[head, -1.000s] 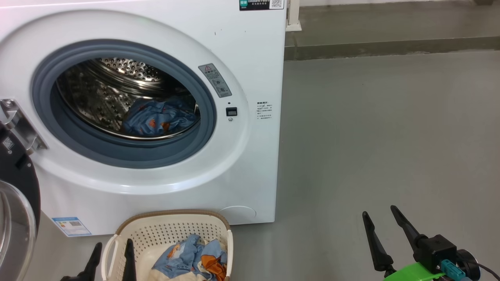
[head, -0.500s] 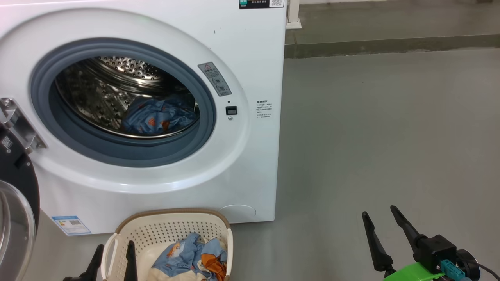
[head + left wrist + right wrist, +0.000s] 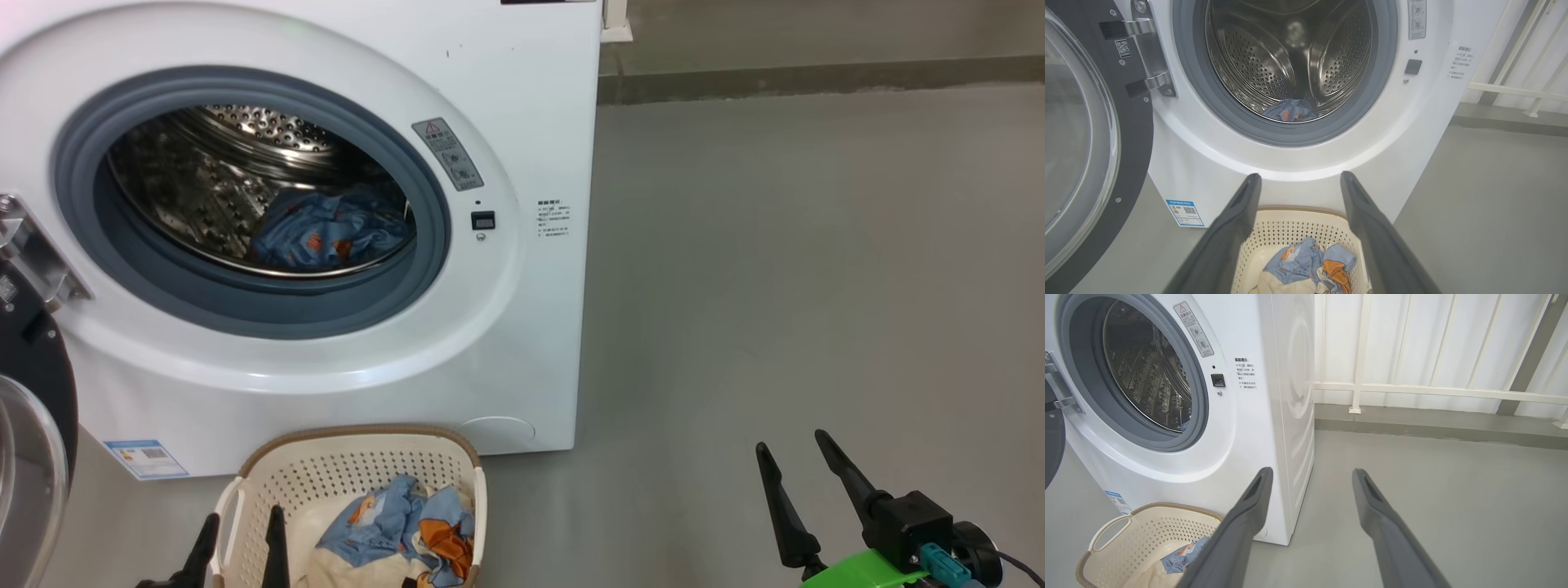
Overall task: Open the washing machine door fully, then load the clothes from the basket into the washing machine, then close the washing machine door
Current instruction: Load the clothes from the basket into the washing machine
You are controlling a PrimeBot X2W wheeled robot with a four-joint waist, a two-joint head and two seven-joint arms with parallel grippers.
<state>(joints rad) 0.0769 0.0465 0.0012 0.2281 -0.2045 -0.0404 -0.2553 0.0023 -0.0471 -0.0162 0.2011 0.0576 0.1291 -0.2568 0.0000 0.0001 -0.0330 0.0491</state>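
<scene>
The white washing machine [image 3: 522, 147] stands with its black-rimmed glass door [image 3: 28, 441] swung open to the left. A blue patterned garment [image 3: 326, 233] lies in the steel drum [image 3: 1294, 53]. The cream basket [image 3: 359, 469] sits on the floor against the machine's front and holds blue, cream and orange clothes [image 3: 400, 531]. My left gripper [image 3: 241, 531] is open and empty, hovering over the basket's left side, its fingers [image 3: 1233, 228] framing the basket in the left wrist view. My right gripper [image 3: 796, 457] is open and empty over bare floor to the right.
Grey floor [image 3: 816, 245] stretches to the right of the machine. A low kerb [image 3: 816, 77] and a white railing [image 3: 1412, 390] run along the back. A blue label [image 3: 143, 459] sits low on the machine's front.
The whole head picture has slid slightly upward, so the camera has tilted down a little. Neither gripper has changed its opening and the clothes lie as before.
</scene>
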